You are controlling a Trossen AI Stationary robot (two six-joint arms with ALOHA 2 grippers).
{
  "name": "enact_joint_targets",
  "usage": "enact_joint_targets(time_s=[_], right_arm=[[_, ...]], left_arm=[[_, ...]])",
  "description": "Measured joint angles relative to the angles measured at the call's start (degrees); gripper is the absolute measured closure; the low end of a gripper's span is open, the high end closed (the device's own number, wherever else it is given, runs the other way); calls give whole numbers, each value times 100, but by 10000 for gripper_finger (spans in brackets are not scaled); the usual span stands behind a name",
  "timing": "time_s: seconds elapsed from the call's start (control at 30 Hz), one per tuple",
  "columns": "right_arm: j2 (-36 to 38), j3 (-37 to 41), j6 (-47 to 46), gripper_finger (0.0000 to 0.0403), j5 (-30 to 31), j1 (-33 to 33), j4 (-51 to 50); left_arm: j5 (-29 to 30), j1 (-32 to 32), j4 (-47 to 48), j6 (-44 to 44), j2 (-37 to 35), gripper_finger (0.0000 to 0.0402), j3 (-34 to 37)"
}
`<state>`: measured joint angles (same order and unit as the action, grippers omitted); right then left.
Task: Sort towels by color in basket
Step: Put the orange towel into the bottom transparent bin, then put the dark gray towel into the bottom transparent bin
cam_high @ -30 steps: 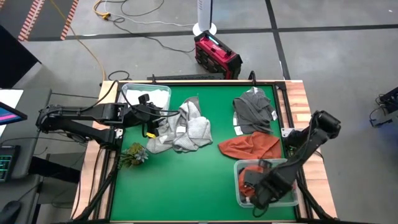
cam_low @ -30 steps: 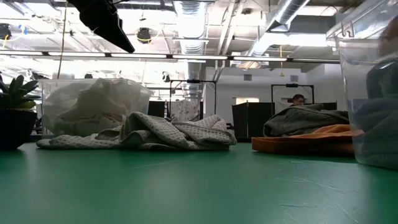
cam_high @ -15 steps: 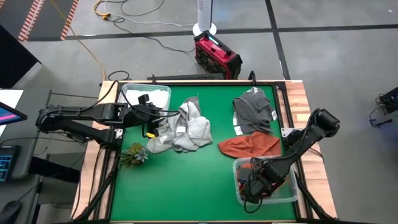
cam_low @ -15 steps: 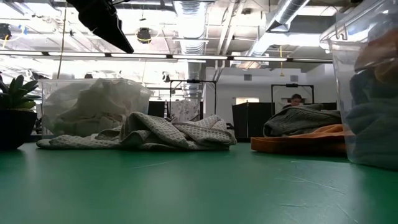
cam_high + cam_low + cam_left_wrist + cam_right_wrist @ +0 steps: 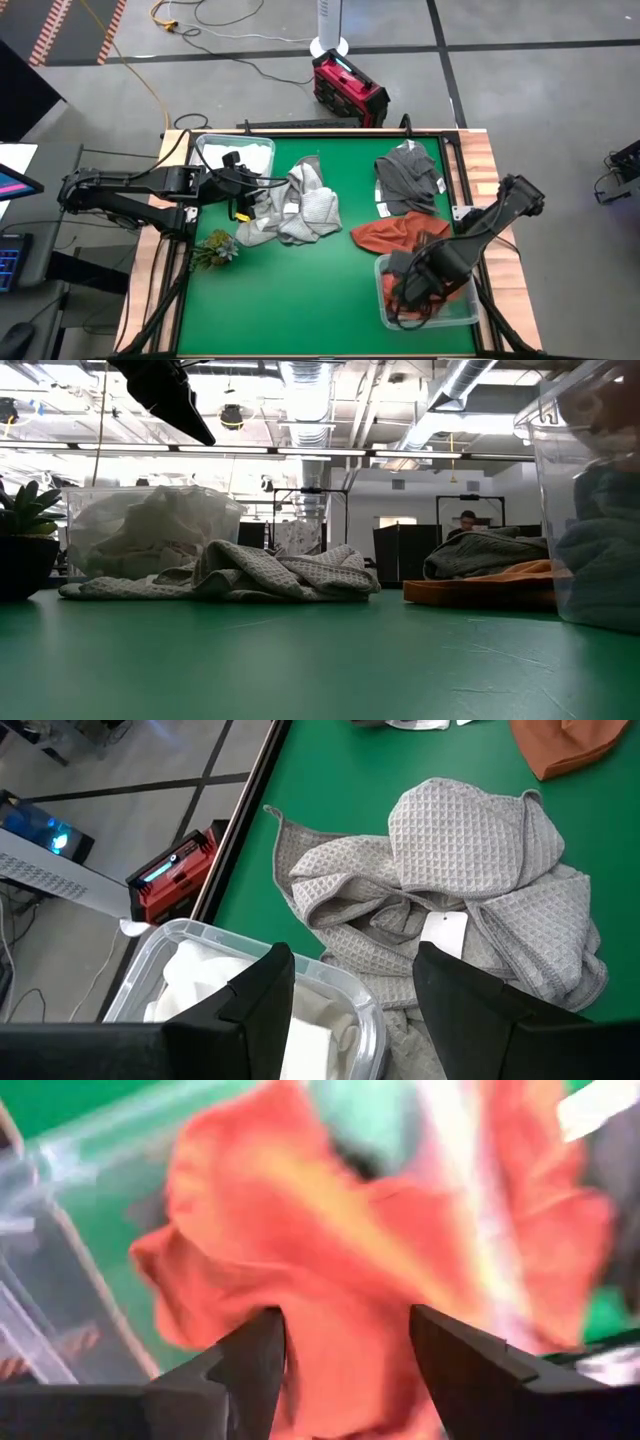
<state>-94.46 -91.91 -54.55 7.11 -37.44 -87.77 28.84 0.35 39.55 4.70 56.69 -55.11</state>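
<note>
The green desk [image 5: 300, 290] fills a wood frame, with grey concrete floor and a red box [image 5: 348, 88] beyond its far edge; its near-left stretch is bare. The light grey towels [image 5: 290, 205] lie bunched in the far-left half, long axis running from far-middle toward the left edge. The dark grey towel [image 5: 408, 175] lies at the far right, long axis far to near, touching the flat rust towel [image 5: 395, 235] nearer by. A clear bin [image 5: 213, 150] with a white towel [image 5: 200, 982] sits in the far-left corner, a second bin [image 5: 460, 312] with rust cloth in the near-right corner. The left tool [image 5: 240, 190] hangs between the far-left bin and the grey pile, fingers apart, empty. The right tool [image 5: 405, 295] is over the near-right bin, fingers apart, rust cloth [image 5: 330, 1270] just ahead. A plant [image 5: 215, 247] sits by the left edge.
</note>
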Motion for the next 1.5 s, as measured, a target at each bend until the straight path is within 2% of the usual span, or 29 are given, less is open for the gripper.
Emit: enact_joint_targets(time_s=[0.2,0.27,0.4,0.57,0.73,0.83,0.97,1.13,1.27,1.33,1.4,1.5], right_arm=[[88,-331,945,148,1766,276,-199],[92,-329,978,148,1885,492,-251],[94,-310,1329,148,1726,869,-174],[99,-310,1514,148,442,881,322],[99,-310,681,148,192,447,74],[99,-310,-11,147,-357,111,-253],[110,-318,-940,147,-1157,-316,-73],[87,-318,-1442,147,-1401,-820,255],[103,-467,-2113,147,-1823,-885,-281],[234,-473,-2207,147,-1893,-848,-196],[345,-476,-2268,147,-1673,-765,-196],[565,-337,-1929,148,-541,-551,-245]], left_arm=[[-18,1,5,-83,-1,205,0],[-80,1,20,-118,0,205,0],[-153,-1,91,-150,0,205,0],[-153,1,223,-153,0,205,0],[-153,1,418,-242,0,205,0],[-153,0,467,-264,0,205,0],[-151,1,379,-331,-2,205,0],[-151,1,312,-388,0,205,0],[-151,1,301,-359,0,205,0],[-149,1,290,-336,0,205,0],[-149,0,293,-349,-1,205,0],[-149,1,293,-368,0,205,0]])
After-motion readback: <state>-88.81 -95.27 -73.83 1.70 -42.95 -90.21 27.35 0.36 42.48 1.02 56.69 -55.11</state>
